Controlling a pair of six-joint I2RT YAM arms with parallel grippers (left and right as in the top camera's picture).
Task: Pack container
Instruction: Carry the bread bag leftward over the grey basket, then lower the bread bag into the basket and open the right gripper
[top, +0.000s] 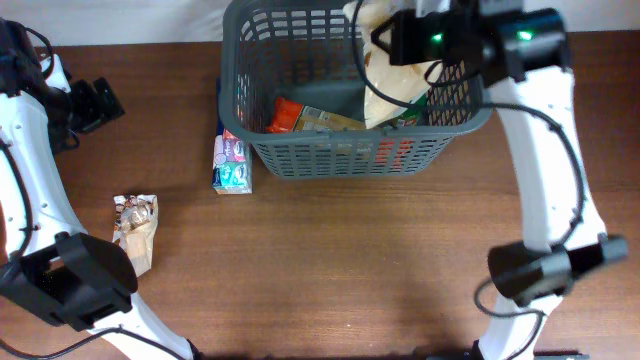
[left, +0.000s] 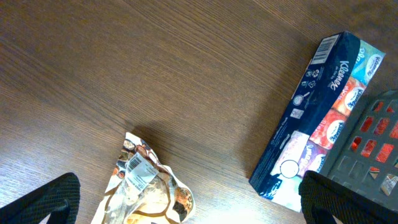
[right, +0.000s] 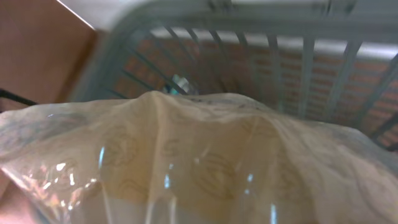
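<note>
From my station I saw the container (top: 300, 160) standing at the far edge of the counter (top: 350, 270), about midway along it. The right tool (top: 383, 42) hung over the container's right half with its jaws pressed almost together. They were pinched on the upper part of a clear bag (top: 398, 82) with pale beige contents. The bag drooped inside the right end of the container, and on the right wrist view it filled the lower half of the picture, with the lattice wall behind it. I could not see the fingers themselves in that view.

Lower in the container lay a red packet (top: 285, 115) and a green and brown box (top: 330, 122) just beside it.

The left tool (top: 95, 103) sat out by the left side of the counter, its jaws spread as wide as they go and gripping nothing. Below it on the counter were a crumpled snack wrapper (left: 149, 186) and a long tissue pack (left: 317, 106). The pack lay against the outside of the container's left wall, and the wrapper was well apart from both.
</note>
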